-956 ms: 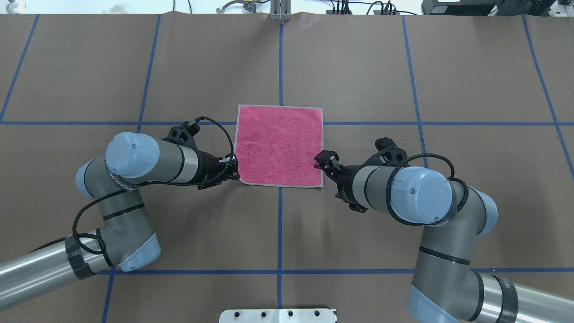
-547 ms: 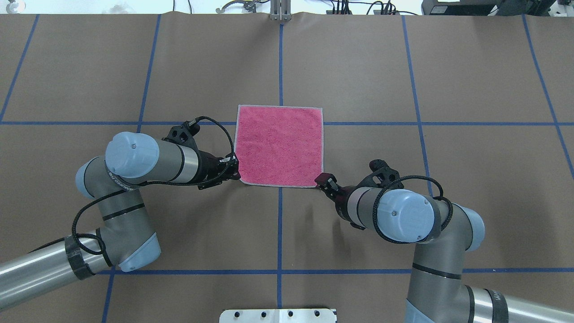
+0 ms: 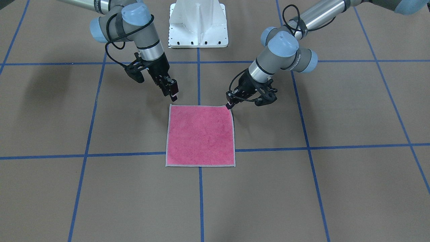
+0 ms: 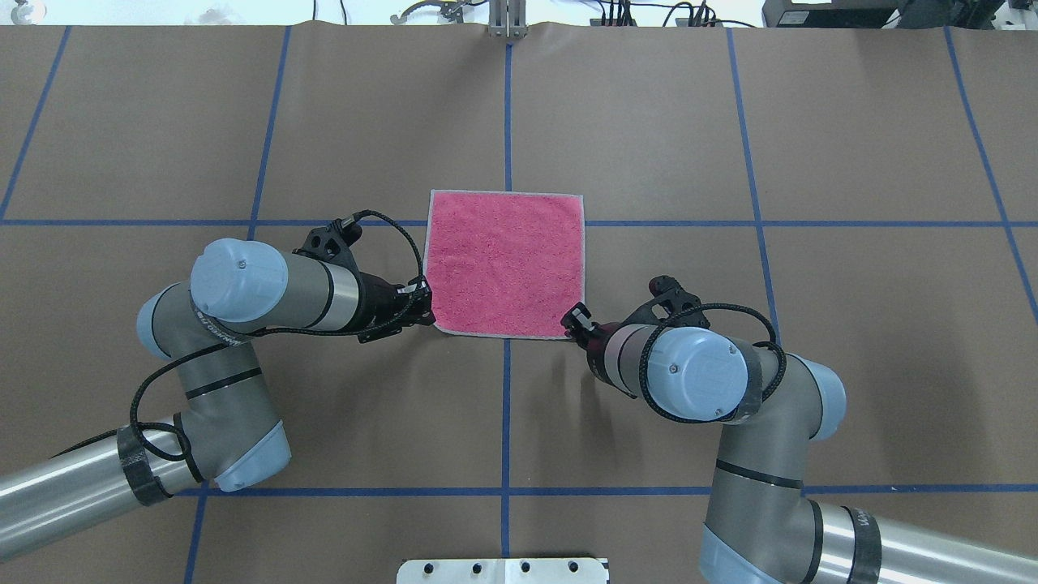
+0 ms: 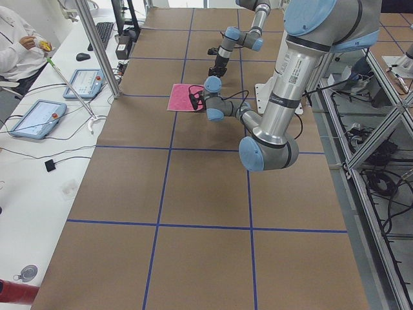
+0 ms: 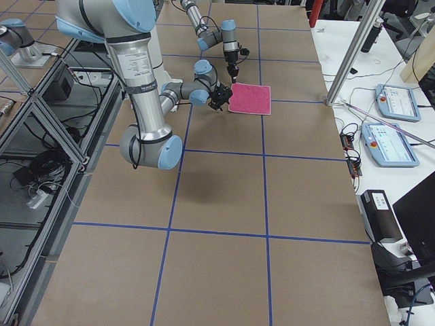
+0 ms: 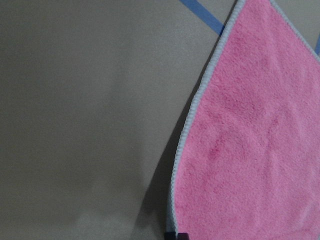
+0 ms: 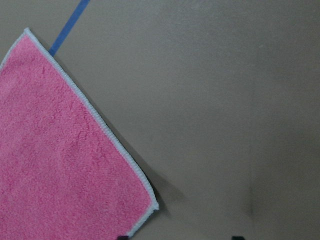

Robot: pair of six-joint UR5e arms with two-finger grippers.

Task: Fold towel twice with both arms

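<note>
The towel [image 4: 504,264] lies flat, pink face up, in the middle of the table [image 4: 730,146]; it also shows in the front view [image 3: 200,136]. My left gripper [image 4: 423,311] is at its near left corner, also seen in the front view [image 3: 229,105]. In the left wrist view the towel [image 7: 250,150] rises toward the close-set fingertips [image 7: 176,235], shut on that corner. My right gripper [image 4: 572,320] hovers at the near right corner, also seen in the front view [image 3: 173,95]. In the right wrist view the corner [image 8: 150,207] lies between its wide-apart fingertips [image 8: 125,236]; it is open.
The white bolted pedestal [image 3: 198,23] stands at the robot's side of the table. Blue tape lines [image 4: 506,122] grid the brown cover. Tablets [image 5: 35,118] and a seated person [image 5: 16,39] are beyond the far edge.
My right gripper has come down at the towel's near right corner. The left arm and the towel have not moved.
</note>
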